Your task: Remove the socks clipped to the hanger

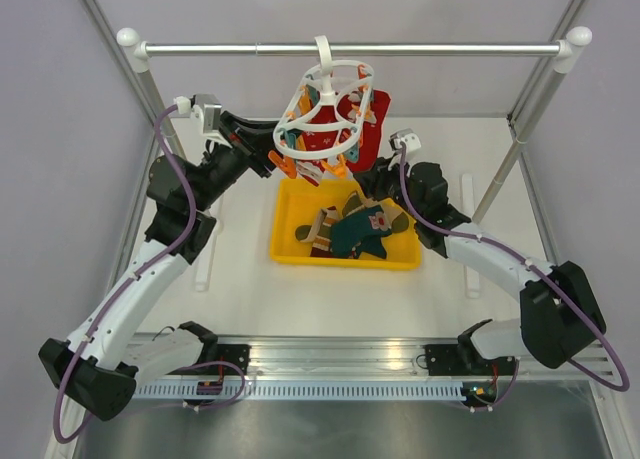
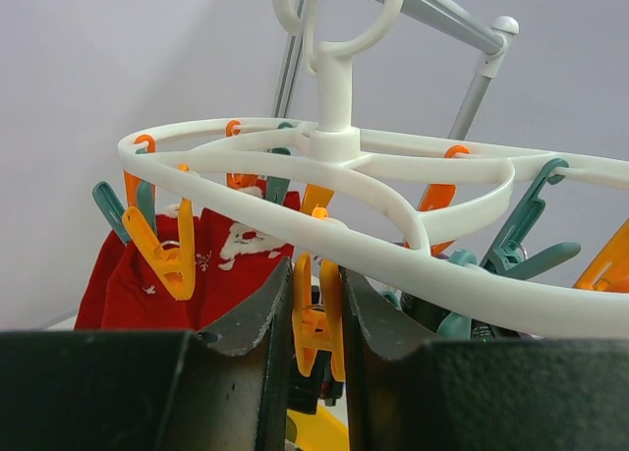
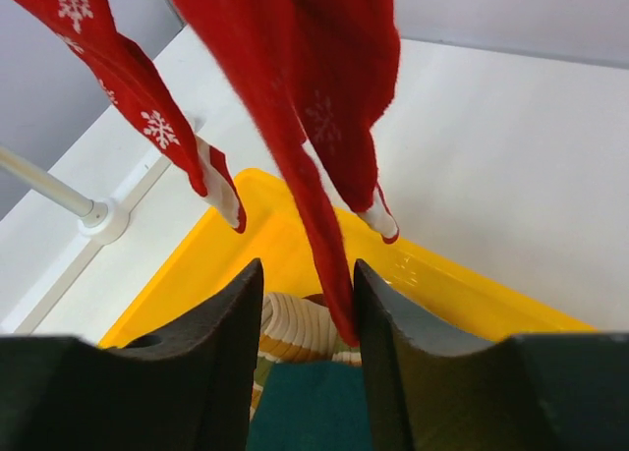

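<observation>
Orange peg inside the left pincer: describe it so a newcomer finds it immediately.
Find the metal rail across the top; the white oval hanger hooks onto it. Among pegs dangling from its rim, this orange peg is the only one sitting between the left pincer's dark fingers; the others hang outside them.

View from above: pale, plain grey-lilac walls (image 1: 450, 9) enclose the cell on three sides. A white table (image 1: 240, 289), evenly lit and almost free of shadow, forms the floor of the workspace. A horizontal metal rail (image 1: 420, 49) spans the back, ending in white knobs (image 1: 127, 37) and carried on slanted metal posts (image 1: 530, 114). Two short white strips (image 1: 205, 264) lie flat on the table, one to each side. A slotted aluminium track (image 1: 330, 364) runs along the near edge.
</observation>
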